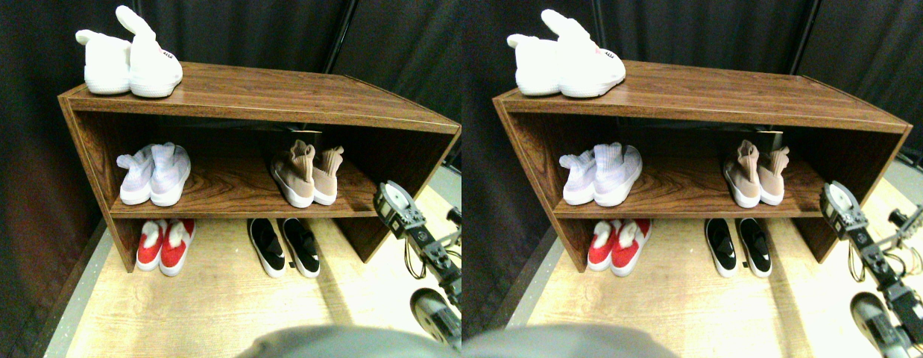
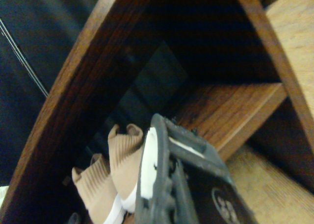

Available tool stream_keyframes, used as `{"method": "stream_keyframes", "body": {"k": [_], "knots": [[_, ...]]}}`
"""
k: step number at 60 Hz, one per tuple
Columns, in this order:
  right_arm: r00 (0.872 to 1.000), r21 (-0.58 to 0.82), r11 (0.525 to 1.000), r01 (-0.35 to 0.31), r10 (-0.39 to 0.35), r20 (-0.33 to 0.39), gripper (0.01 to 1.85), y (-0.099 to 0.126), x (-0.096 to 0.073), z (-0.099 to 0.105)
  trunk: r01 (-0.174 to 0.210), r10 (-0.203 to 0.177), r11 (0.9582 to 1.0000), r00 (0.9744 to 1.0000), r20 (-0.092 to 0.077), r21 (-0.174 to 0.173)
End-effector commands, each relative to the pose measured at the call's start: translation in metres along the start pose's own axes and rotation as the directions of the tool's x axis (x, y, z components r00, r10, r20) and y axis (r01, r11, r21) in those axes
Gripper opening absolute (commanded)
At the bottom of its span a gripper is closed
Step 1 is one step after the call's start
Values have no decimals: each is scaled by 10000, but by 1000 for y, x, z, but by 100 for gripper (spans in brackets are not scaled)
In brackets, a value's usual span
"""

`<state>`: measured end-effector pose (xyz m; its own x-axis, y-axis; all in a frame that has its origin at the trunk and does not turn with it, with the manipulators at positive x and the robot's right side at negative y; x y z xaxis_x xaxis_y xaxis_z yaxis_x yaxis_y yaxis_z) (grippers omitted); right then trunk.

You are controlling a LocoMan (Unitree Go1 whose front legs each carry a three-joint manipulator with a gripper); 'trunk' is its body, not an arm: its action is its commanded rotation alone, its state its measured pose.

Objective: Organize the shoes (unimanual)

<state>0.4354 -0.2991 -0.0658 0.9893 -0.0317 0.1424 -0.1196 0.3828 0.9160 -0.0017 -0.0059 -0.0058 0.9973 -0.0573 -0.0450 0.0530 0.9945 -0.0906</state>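
A pair of tan knit sneakers (image 1: 306, 175) stands side by side on the right of the middle shelf, toes toward me. Below them, on the floor under the shelf, is a pair of black slip-ons (image 1: 284, 246) with white soles. My right gripper (image 1: 393, 203) hangs in front of the shelf's right end, to the right of both pairs and touching neither. In the wrist view the tan sneakers (image 2: 110, 177) show just past the gripper (image 2: 162, 150), inside the wooden shelf.
The wooden shelf unit (image 1: 282, 93) carries white fluffy shoes (image 1: 130, 63) on its top left. Pale lavender knit sneakers (image 1: 154, 173) sit on the middle shelf's left. Red and white shoes (image 1: 165, 245) stand on the floor below them. Dark curtains hang behind.
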Motion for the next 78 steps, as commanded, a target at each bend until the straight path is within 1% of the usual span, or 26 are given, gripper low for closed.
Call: {"method": "stream_keyframes", "body": {"k": [1, 3, 7, 9, 14, 19, 20, 23, 24, 27, 28, 30, 33, 34, 37, 39, 40, 43, 49, 51, 60, 61, 64, 68, 75, 78], "knots": [[9958, 332, 9953, -910, 913, -82, 6, 18, -23, -4, 51, -56, 9996, 9998, -170, -272], [9930, 349, 9931, -1118, 1130, -334, 6, 19, -30, -4, 33, -39, 9996, 9998, -196, -280], [9915, 228, 9924, -1212, 1222, -454, 6, 18, -35, -5, 6, -14, 9996, 9997, -262, -290], [9889, 356, 9908, -1306, 1327, -663, 6, 17, -37, -7, -1, -8, 9996, 9996, -288, -295], [9880, 419, 9916, -1225, 1258, -898, 6, 13, -42, -9, -20, 8, 9995, 9993, -383, -305], [9867, 419, 9916, -1225, 1262, -1021, 6, 7, -46, -12, -33, 19, 9995, 9991, -433, -312], [9873, 358, 9924, -1182, 1212, -1026, 6, 6, -47, -14, -59, 43, 9995, 9988, -494, -313], [9898, 509, 9936, -1009, 1055, -961, 6, 3, -48, -16, -59, 43, 9995, 9988, -494, -313], [9905, 588, 9940, -925, 979, -963, 6, 0, -49, -18, -96, 78, 9994, 9984, -565, -322], [9899, 902, 9933, -724, 826, -1156, 6, -6, -50, -22, -96, 78, 9994, 9984, -565, -322], [9897, 983, 9927, -698, 812, -1179, 6, -8, -50, -23, -125, 104, 9994, 9980, -625, -331], [9897, 1108, 9917, -651, 784, -1199, 6, -10, -50, -24, -125, 104, 9994, 9980, -625, -331], [9919, 1158, 9927, -328, 466, -1184, 6, -17, -52, -28, -125, 104, 9994, 9980, -625, -331], [9909, 1225, 9922, -227, 386, -1291, 6, -20, -52, -30, -168, 143, 9992, 9975, -690, -350], [9875, 1346, 9908, -146, 354, -1535, 6, -24, -51, -32, -168, 143, 9992, 9975, -690, -350], [9858, 1431, 9897, -51, 290, -1651, 6, -30, -50, -34, -168, 143, 9992, 9975, -690, -350], [9886, 1391, 9902, 133, 78, -1505, 6, -36, -50, -37, -227, 199, 9991, 9971, -741, -367], [9881, 1539, 9866, 539, -305, -1507, 6, -45, -48, -41, -262, 232, 9989, 9969, -753, -383], [9879, 1645, 9816, 971, -751, -1354, 6, -60, -43, -46, -295, 263, 9988, 9966, -778, -397], [9864, 1677, 9797, 1094, -862, -1399, 6, -69, -38, -48, -311, 277, 9986, 9963, -818, -417], [9826, 1861, 9685, 1657, -1460, -1151, 6, -87, -25, -52, -381, 342, 9982, 9960, -823, -467], [9800, 1923, 9643, 1819, -1618, -1155, 6, -93, -20, -53, -381, 342, 9982, 9960, -823, -467], [9791, 1927, 9627, 1898, -1709, -1106, 6, -97, -18, -55, -395, 354, 9981, 9958, -843, -476], [9761, 2015, 9569, 2093, -1919, -1021, 6, -103, -12, -58, -417, 375, 9979, 9960, -809, -498], [9727, 1936, 9555, 2227, -2046, -1092, 6, -112, -3, -60, -417, 375, 9979, 9960, -809, -498], [9677, 1912, 9492, 2498, -2378, -835, 6, -117, 3, -61, -455, 415, 9977, 9960, -792, -498]]}}
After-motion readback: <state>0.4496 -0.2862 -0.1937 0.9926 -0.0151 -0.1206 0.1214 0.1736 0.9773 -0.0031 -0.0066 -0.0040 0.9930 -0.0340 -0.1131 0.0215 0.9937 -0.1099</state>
